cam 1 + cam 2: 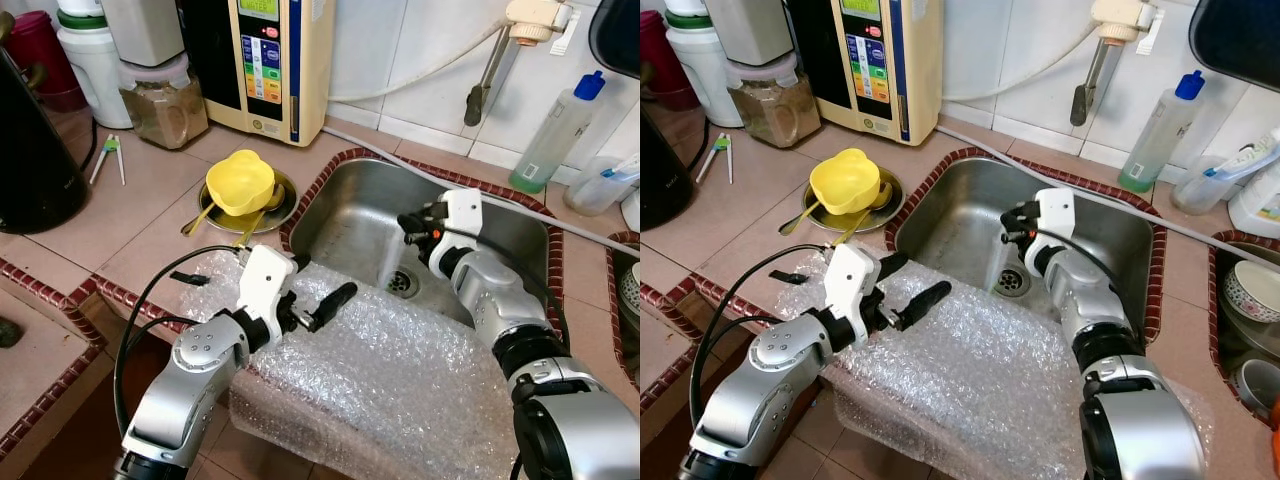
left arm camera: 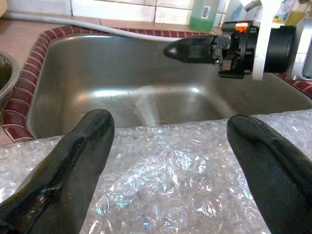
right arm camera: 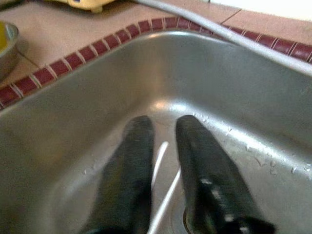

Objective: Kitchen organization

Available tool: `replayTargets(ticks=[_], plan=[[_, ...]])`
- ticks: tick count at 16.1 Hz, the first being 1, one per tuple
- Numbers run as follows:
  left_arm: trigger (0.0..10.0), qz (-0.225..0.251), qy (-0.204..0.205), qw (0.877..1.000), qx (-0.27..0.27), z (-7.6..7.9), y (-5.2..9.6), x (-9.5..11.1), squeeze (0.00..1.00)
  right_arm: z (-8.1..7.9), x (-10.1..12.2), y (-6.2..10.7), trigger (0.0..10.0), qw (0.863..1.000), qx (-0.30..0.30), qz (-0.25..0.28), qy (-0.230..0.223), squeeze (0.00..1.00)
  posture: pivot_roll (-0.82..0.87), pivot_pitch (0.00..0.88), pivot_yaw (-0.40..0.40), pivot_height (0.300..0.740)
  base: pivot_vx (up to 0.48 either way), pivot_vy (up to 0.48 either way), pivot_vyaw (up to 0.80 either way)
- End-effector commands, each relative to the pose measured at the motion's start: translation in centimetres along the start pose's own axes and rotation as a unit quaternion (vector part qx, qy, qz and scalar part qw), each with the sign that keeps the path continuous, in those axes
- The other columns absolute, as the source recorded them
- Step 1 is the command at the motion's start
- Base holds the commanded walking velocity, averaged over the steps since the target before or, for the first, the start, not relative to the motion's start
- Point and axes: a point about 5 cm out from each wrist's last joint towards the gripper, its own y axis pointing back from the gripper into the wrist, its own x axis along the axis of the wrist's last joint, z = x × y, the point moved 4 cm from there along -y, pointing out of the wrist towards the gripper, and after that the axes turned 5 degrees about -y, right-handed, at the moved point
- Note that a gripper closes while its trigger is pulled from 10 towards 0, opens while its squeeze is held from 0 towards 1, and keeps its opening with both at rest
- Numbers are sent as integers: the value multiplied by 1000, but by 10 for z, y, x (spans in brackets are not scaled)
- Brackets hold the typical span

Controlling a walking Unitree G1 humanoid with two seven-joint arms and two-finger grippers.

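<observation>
While its black fingers stand spread wide, holding nothing, the left hand [image 1: 322,305] hovers just above the crinkled clear bubble-wrap sheet [image 1: 400,380] draped over the stainless steel sink's [image 1: 345,215] front rim. The right hand [image 1: 412,226], fingers slightly parted and empty, reaches into the basin. Putting the dishes and utensils into the sink seems to be the step; next, the left hand must go to the yellow bowl and metal dish.
</observation>
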Motion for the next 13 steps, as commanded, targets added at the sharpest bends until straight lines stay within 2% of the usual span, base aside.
replayTargets(ticks=[1,3,6,7,8,9,11,13], plan=[[10000,1,-10,1000,-4,3,1,3,1000,0,4,-1,10000,1000,5,5,14,1000,95,104,-19,740,0,0,0],[10000,2,-14,1000,3,1,2,4,1000,1,5,0,10000,1000,10,13,11,1000,92,106,-19,740,0,0,0],[10000,40,-55,995,78,-21,2,19,1000,-10,15,1,10000,998,48,32,9,1000,85,108,-23,740,0,0,0],[10000,52,-52,992,101,-29,3,24,1000,-18,21,3,10000,996,75,48,10,1000,81,108,-25,740,0,0,0],[10000,62,-51,987,138,-44,3,30,1000,-36,30,11,10000,990,116,72,33,1000,73,110,-28,740,0,0,0],[10000,67,-59,983,161,-53,4,33,1000,-48,33,18,10000,985,147,81,34,1000,68,110,-29,740,0,0,0],[10000,65,-58,970,225,-79,6,36,1000,-74,38,41,10000,975,193,103,44,1000,48,113,-30,740,0,0,0],[10000,56,-29,961,270,-100,8,32,1000,-92,38,59,10000,968,215,117,54,1000,41,113,-31,740,0,0,0]])
